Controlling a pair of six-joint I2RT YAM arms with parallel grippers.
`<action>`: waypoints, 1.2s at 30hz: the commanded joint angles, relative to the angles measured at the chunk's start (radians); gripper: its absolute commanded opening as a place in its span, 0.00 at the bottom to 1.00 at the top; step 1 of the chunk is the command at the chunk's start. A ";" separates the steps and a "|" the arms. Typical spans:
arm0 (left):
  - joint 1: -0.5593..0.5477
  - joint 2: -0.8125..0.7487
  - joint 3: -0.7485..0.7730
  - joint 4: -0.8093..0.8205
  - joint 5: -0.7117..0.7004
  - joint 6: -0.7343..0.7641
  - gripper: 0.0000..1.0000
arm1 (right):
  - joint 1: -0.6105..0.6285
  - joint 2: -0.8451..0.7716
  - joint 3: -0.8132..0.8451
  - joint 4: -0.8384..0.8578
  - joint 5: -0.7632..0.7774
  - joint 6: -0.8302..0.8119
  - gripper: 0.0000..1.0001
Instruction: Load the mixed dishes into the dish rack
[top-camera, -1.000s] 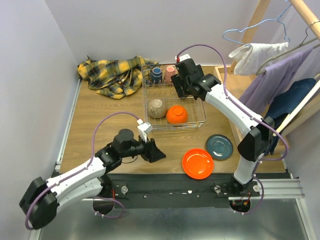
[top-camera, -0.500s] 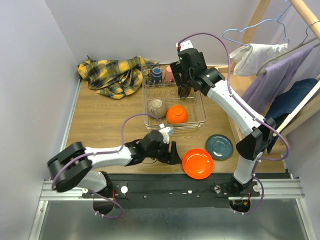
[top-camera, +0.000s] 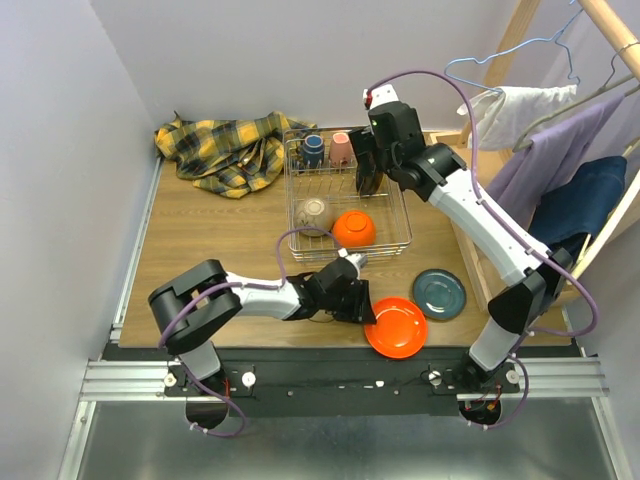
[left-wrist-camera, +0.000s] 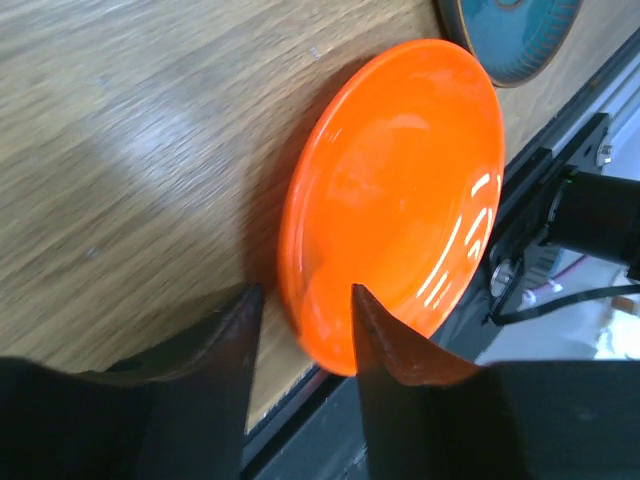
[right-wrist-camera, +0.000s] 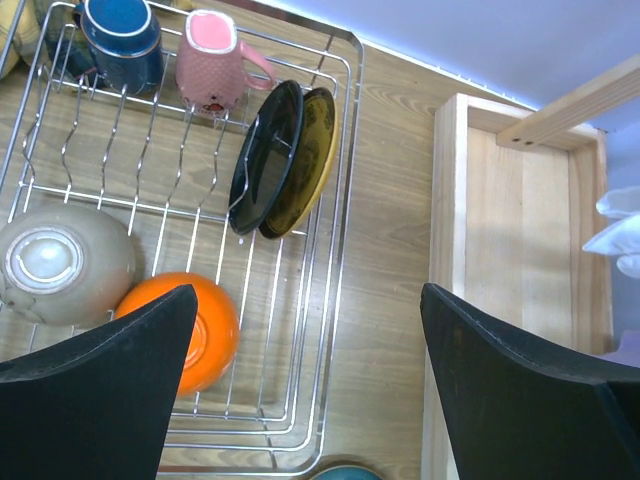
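Note:
An orange plate (top-camera: 397, 327) (left-wrist-camera: 400, 190) lies flat near the table's front edge, with a teal plate (top-camera: 439, 294) (left-wrist-camera: 510, 35) beside it. My left gripper (top-camera: 366, 312) (left-wrist-camera: 305, 292) is open and straddles the orange plate's near rim. One finger lies over the plate and the other stands just off its edge. The dish rack (top-camera: 402, 215) (right-wrist-camera: 345, 200) holds a beige bowl (top-camera: 314, 215) (right-wrist-camera: 60, 262), an orange bowl (top-camera: 354, 229) (right-wrist-camera: 205, 325), a blue cup (right-wrist-camera: 120, 35), a pink cup (right-wrist-camera: 210, 65), and upright black (right-wrist-camera: 262, 155) and yellow (right-wrist-camera: 305, 160) plates. My right gripper (top-camera: 368, 172) (right-wrist-camera: 308, 290) hangs wide open and empty above the rack's right side.
A yellow plaid cloth (top-camera: 225, 150) is bunched at the back left. A wooden frame (right-wrist-camera: 520, 280) runs along the rack's right. Clothes on hangers (top-camera: 560, 150) hang at the far right. The metal rail (top-camera: 330, 355) borders the table just in front of the orange plate.
My left arm swept right across the table front to the orange plate, and its jaws narrowed around the rim. My right gripper rose slightly above the rack.

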 joint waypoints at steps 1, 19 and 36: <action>-0.031 0.076 0.053 -0.019 -0.042 -0.013 0.41 | 0.007 -0.062 -0.047 0.022 -0.012 0.011 1.00; 0.160 -0.245 0.162 -0.429 0.131 0.548 0.00 | 0.005 -0.122 -0.066 -0.034 -0.315 -0.102 0.98; 0.519 -0.528 0.259 -0.643 0.391 1.203 0.00 | 0.005 -0.054 0.018 -0.411 -1.256 -0.352 0.83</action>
